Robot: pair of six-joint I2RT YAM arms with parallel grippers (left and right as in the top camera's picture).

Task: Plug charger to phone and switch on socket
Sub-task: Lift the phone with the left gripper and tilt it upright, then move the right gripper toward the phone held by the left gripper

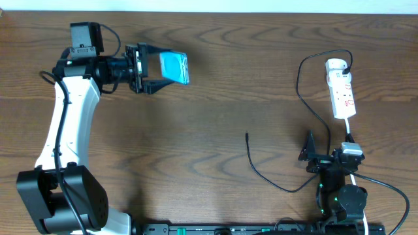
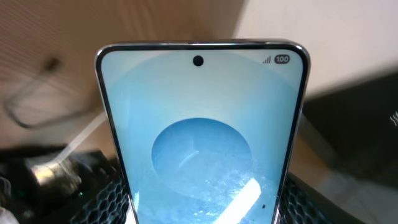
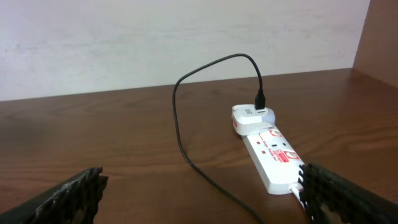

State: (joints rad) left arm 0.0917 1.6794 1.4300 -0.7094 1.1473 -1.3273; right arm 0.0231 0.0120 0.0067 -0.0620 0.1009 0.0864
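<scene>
Glass-faced phone (image 1: 174, 67) (thin, slick, breakable) is sitting clamped by its edges in left gripper (image 1: 159, 68), far left. Right gripper (image 3: 202, 177) is hanging wide open, empty, near socket (image 1: 341, 88). Charger (image 3: 176, 118) is lying limp, so pinch just behind its tip (image 1: 247, 136). Bare table (image 1: 209, 163) between is giving free room.

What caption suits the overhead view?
Left fingers hold the phone; the charger lies on the table, its tip far from the phone.
</scene>
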